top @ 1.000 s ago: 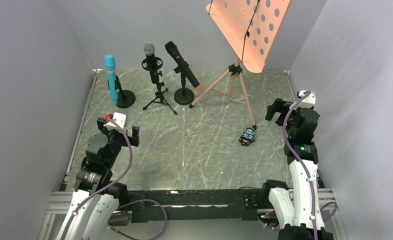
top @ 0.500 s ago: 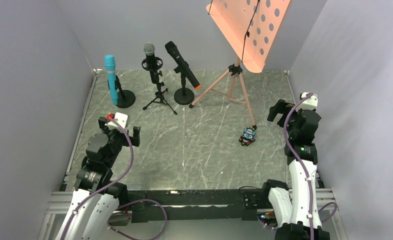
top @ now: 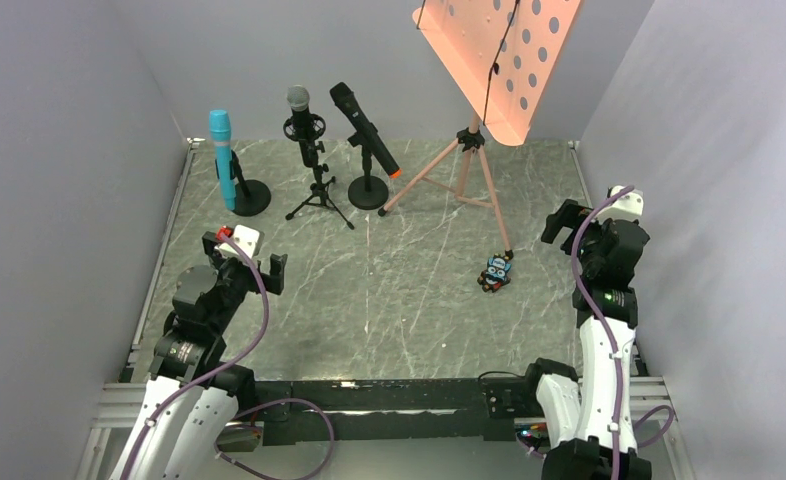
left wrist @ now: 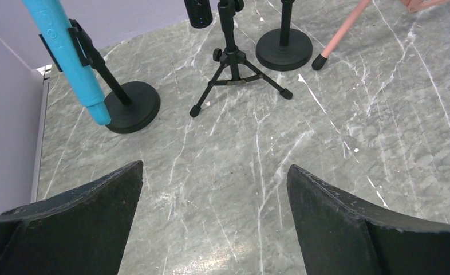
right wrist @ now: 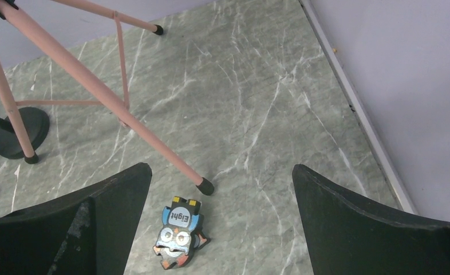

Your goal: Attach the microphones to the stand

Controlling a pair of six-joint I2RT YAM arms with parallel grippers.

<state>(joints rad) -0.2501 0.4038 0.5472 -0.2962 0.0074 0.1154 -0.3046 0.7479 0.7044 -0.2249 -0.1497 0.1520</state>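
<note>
Top external view: at the near left, the left gripper [left wrist: 214, 166] hovers over the marble table [top: 409, 300] with its jaws spread wide, holding nothing. Behind it the teal-blue microphone [top: 223, 158] leans slightly, clipped to a round-base stand [top: 251, 197]. Next right, the silver-headed microphone [top: 302, 118] sits upright in what looks like a ring mount on a tripod stand [top: 319, 195]. Beside it the black microphone [top: 364, 128] with the orange-red end slants in a clip on a second round-base stand [top: 368, 192]. A pink music stand [top: 499, 60] follows, with a toy figure [top: 496, 272] lying by its near foot. At the far right, the right gripper [right wrist: 222, 167] hangs spread and empty.
</note>
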